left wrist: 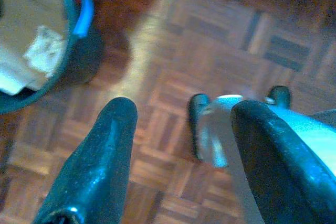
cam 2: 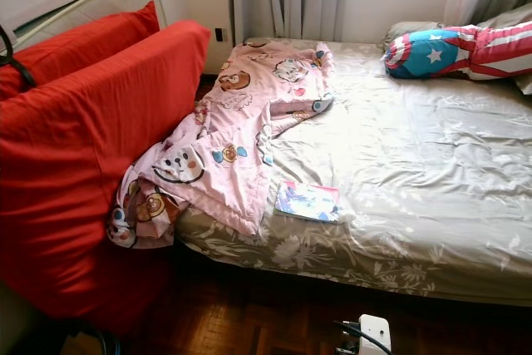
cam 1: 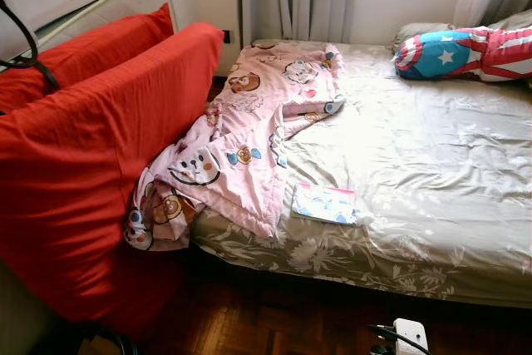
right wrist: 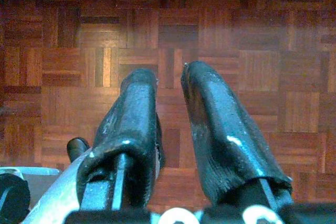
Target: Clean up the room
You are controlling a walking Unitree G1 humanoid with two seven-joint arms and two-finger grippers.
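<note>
Hanging low over the parquet floor [right wrist: 252, 40], both arms point downward with nothing between their fingers. The left pincer [left wrist: 181, 124] is spread wide; the right pincer [right wrist: 169, 80] is parted only by a narrow gap. Near the left pincer stands a dark bin [left wrist: 63, 51] with a blue rim, holding crumpled pale paper [left wrist: 39, 56]. Ahead lies the bed [cam 1: 432, 164] in a grey leaf-patterned sheet. A pink cartoon blanket [cam 1: 249, 130] sprawls across its left side and spills over the edge against big red cushions [cam 1: 91, 155]. A star-and-stripe pillow [cam 1: 465, 51] rests at the head, and a thin booklet [cam 1: 324, 204] lies near the foot edge, just beside the blanket.
</note>
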